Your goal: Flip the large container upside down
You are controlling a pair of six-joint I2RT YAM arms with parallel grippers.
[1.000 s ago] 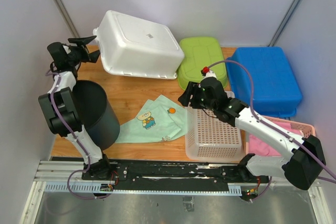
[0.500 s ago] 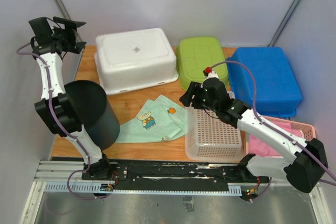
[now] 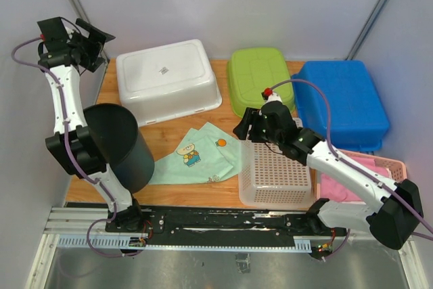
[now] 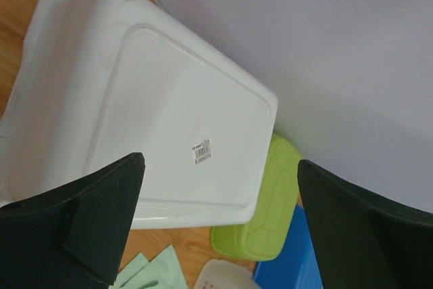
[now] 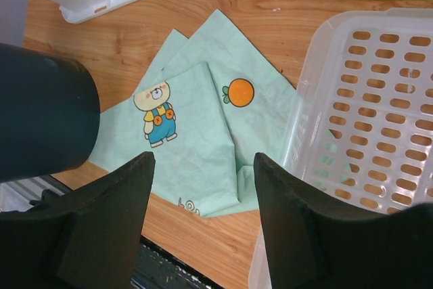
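The large white container (image 3: 166, 78) lies upside down on the wooden table at the back left, its flat base with a small label facing up. It also fills the left wrist view (image 4: 149, 126). My left gripper (image 3: 95, 38) is open and empty, raised high beside the container's left end and apart from it. My right gripper (image 3: 243, 128) is open and empty, hovering near the rim of the white perforated basket (image 3: 276, 170), above the green cloth (image 5: 196, 133).
An upturned green tub (image 3: 259, 78) and a blue tub (image 3: 344, 103) stand at the back right. A black bin (image 3: 118, 143) stands at the front left. A pink basket (image 3: 379, 170) sits at the right edge. The green printed cloth (image 3: 199, 153) lies mid-table.
The white container has dropped from a tilted pose to flat, base up, and shifted left. My left gripper has risen and pulled away to the left. The right arm has barely moved.
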